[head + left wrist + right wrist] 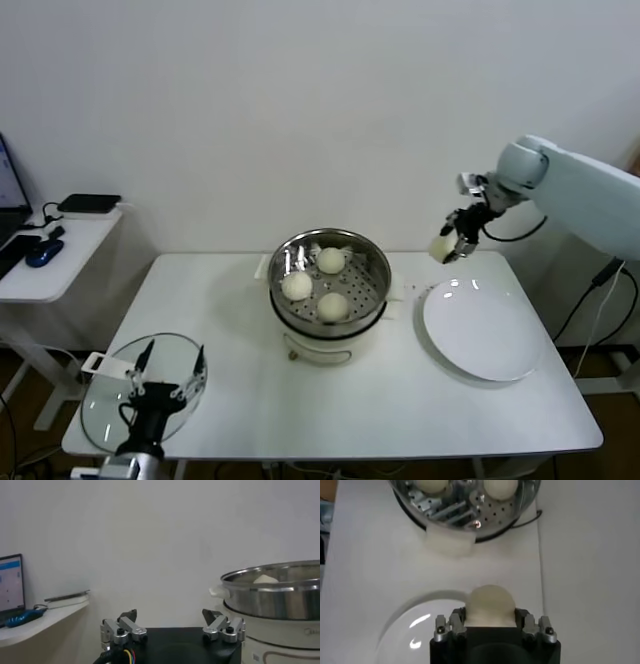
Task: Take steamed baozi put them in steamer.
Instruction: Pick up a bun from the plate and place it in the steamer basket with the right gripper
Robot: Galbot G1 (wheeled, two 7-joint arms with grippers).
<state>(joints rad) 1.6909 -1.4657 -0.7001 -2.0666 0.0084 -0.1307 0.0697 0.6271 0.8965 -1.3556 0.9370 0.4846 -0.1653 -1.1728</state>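
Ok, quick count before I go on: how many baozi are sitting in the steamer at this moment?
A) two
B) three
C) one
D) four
B: the head view shows three baozi lying in the steamer, while the fourth baozi is off to its right, above the plate's far edge, gripped in the right claw.

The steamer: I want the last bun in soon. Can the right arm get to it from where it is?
Probably yes: the right gripper holds a baozi above the plate, and the steamer is open-topped.
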